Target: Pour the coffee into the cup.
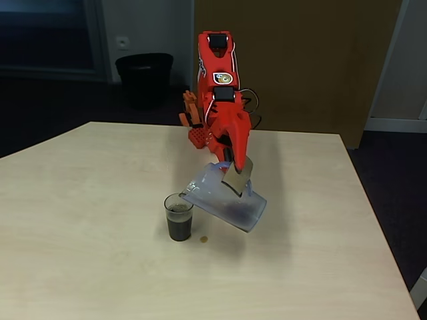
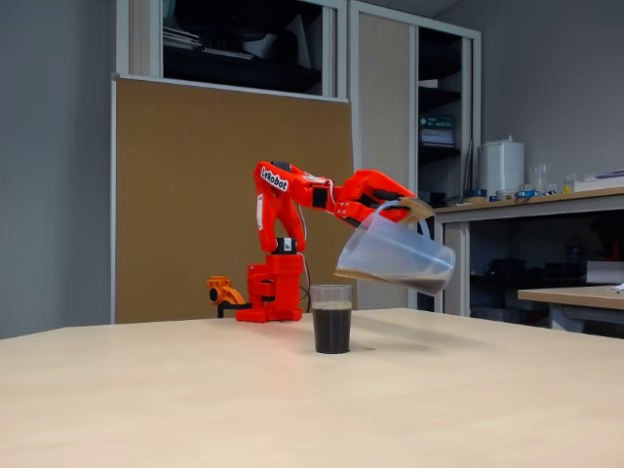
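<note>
red arm's gripper (image 1: 235, 167) clamped on jug (image 1: 223, 199) handle tab, jug tilted, spout above cup (image 1: 179, 217). cup on table (image 1: 87, 220), mostly full of coffee (image 2: 332, 330). dark remnant in jug; pour seems nearly done.

A pale wood-grain table (image 1: 87, 220) is filling the foreground in both fixed views. Behind it a brown pinboard panel (image 2: 224, 195) is leaning against tall cabinets (image 2: 390, 146). A black waste bin (image 1: 144, 79) is standing on the dark floor (image 1: 47, 113) by a white wall socket (image 1: 123, 43). A cluttered workbench (image 2: 531, 210) is sitting at right.
</note>
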